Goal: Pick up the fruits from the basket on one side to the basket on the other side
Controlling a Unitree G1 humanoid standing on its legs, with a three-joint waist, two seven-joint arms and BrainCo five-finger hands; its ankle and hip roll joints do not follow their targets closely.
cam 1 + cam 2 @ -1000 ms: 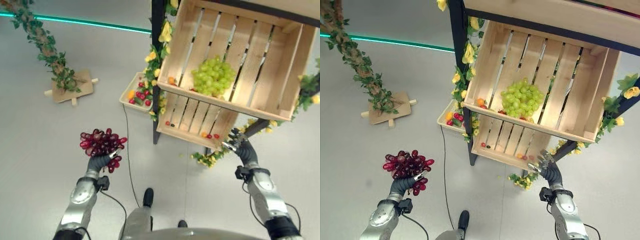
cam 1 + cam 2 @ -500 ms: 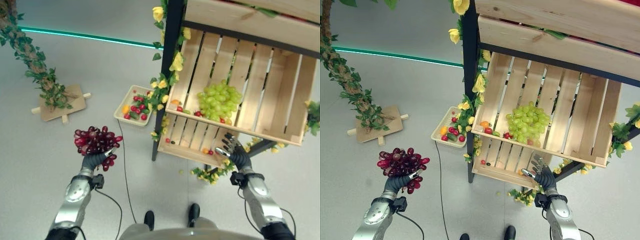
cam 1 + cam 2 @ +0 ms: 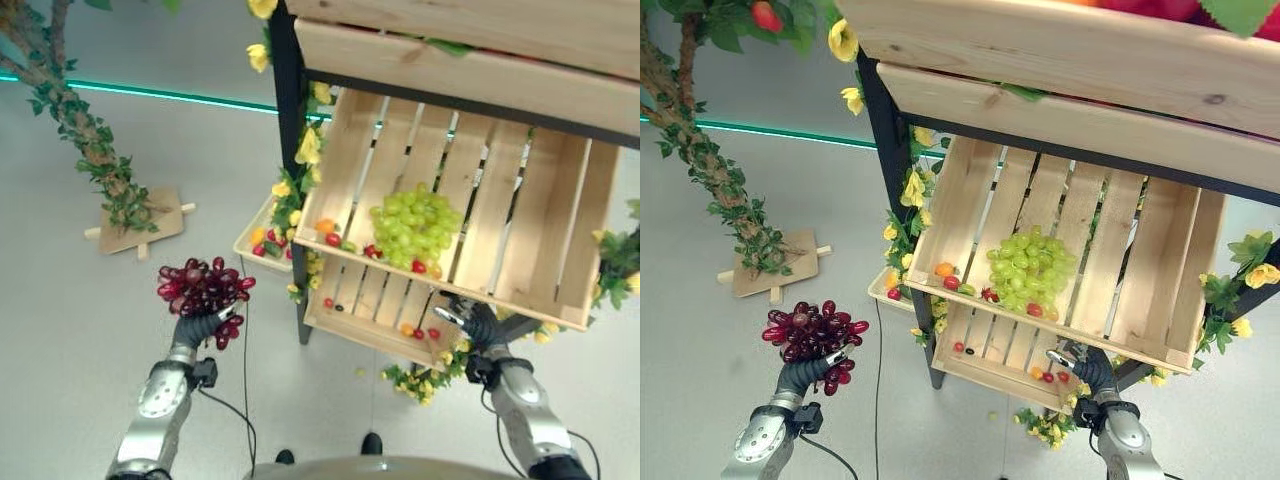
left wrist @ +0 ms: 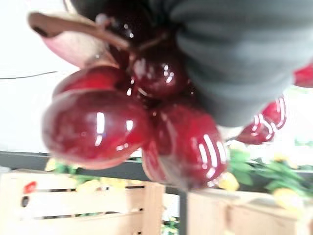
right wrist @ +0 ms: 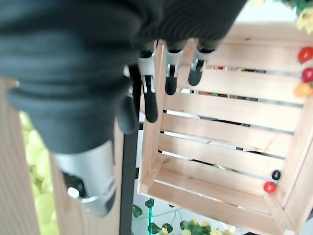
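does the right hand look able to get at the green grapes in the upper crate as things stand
Probably yes. The right hand is open and holds nothing, just below the upper crate's front edge. The crate's open side faces it and nothing covers the green grapes, though it must rise over that edge.

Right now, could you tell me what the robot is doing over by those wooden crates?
The left hand holds a bunch of red grapes up over the floor, left of the crates. The right hand, fingers open, hangs empty by the lower crate. Green grapes lie in the middle crate.
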